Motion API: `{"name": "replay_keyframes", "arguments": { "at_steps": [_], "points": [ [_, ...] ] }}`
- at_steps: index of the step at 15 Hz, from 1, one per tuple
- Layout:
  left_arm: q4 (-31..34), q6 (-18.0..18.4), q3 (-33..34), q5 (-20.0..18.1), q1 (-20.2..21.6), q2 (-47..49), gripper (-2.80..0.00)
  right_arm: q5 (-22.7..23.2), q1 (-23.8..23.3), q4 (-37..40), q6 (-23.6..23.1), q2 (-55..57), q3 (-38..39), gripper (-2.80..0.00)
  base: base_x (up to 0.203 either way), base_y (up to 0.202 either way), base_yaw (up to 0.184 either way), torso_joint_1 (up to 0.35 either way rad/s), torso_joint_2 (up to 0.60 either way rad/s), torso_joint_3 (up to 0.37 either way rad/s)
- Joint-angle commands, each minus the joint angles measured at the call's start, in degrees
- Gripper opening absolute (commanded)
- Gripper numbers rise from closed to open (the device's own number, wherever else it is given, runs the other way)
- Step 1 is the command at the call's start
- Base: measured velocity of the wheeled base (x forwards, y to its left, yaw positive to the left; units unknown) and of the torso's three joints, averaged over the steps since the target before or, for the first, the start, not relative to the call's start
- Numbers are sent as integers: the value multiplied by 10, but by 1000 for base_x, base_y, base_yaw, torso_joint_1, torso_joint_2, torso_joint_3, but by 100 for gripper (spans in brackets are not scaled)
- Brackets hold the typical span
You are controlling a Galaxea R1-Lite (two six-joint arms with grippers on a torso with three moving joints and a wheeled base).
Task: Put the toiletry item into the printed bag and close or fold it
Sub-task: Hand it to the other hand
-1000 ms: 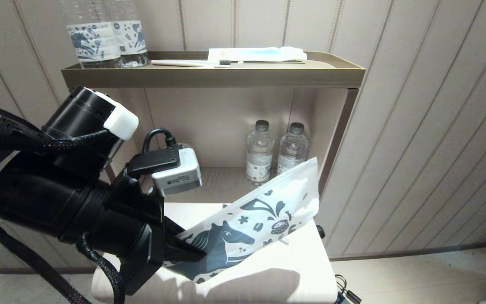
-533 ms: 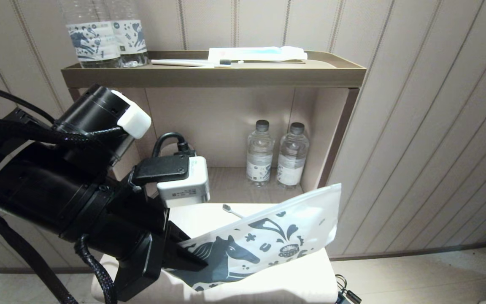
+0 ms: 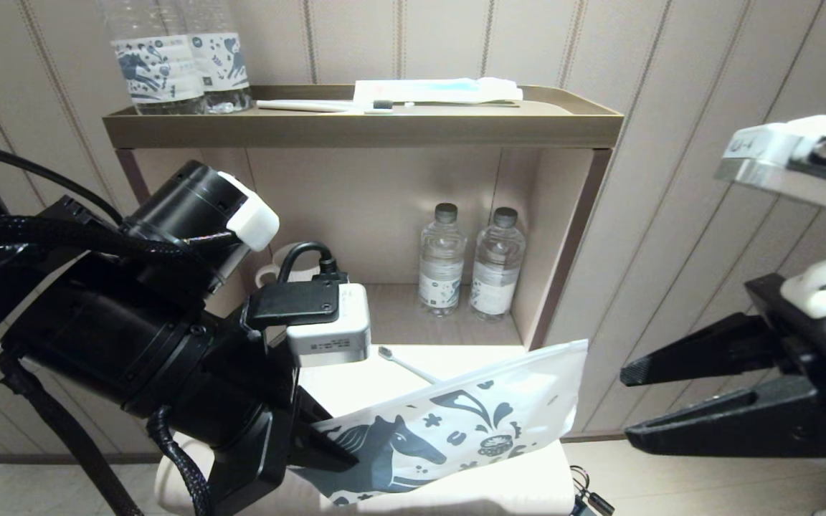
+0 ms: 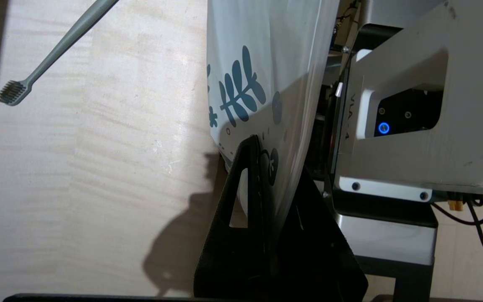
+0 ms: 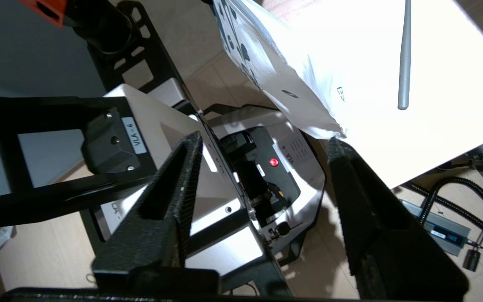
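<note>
My left gripper (image 3: 327,448) is shut on one end of the printed bag (image 3: 470,423), a white pouch with a dark blue horse and flowers. It holds the bag up on edge above the small white table (image 3: 528,481), slanting to the right. The slim grey toothbrush (image 3: 402,364) lies on the table behind the bag, bristle head to the left. In the left wrist view the bag (image 4: 266,63) runs between the closed fingers of the left gripper (image 4: 275,159), with the toothbrush (image 4: 57,46) beside it. My right gripper (image 3: 628,403) is open, just right of the bag's free end, and the right wrist view shows the bag corner (image 5: 308,117) near the right gripper (image 5: 264,140).
A brown shelf unit (image 3: 363,129) stands behind the table. Its top holds two large labelled bottles (image 3: 176,68), a white toothbrush with a black band (image 3: 327,107) and a blue-striped packet (image 3: 434,91). Two small water bottles (image 3: 442,261) stand in the niche. A panelled wall is to the right.
The left gripper has turned slightly and the bag's free end has come down, uncovering the toothbrush on the table. The right gripper has come into view from the right, open.
</note>
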Motion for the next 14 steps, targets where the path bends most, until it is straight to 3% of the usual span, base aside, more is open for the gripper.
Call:
{"name": "replay_keyframes", "arguments": {
  "at_steps": [1, 5, 14],
  "points": [
    [3, 2, 1, -3, -1, -1, -280, 3, -7, 2, -17, 32, -4, 0, 0, 0, 0, 0, 0, 0],
    [2, 2, 1, -6, -1, 0, -280, 86, -25, 0, -79, 41, 1, 0, 0, 0, 0, 0, 0, 0],
    [1, 4, 6, -7, -1, 4, -280, 135, -27, -4, -141, 81, 2, 0, 0, 0, 0, 0, 0, 0]
  ]
}}
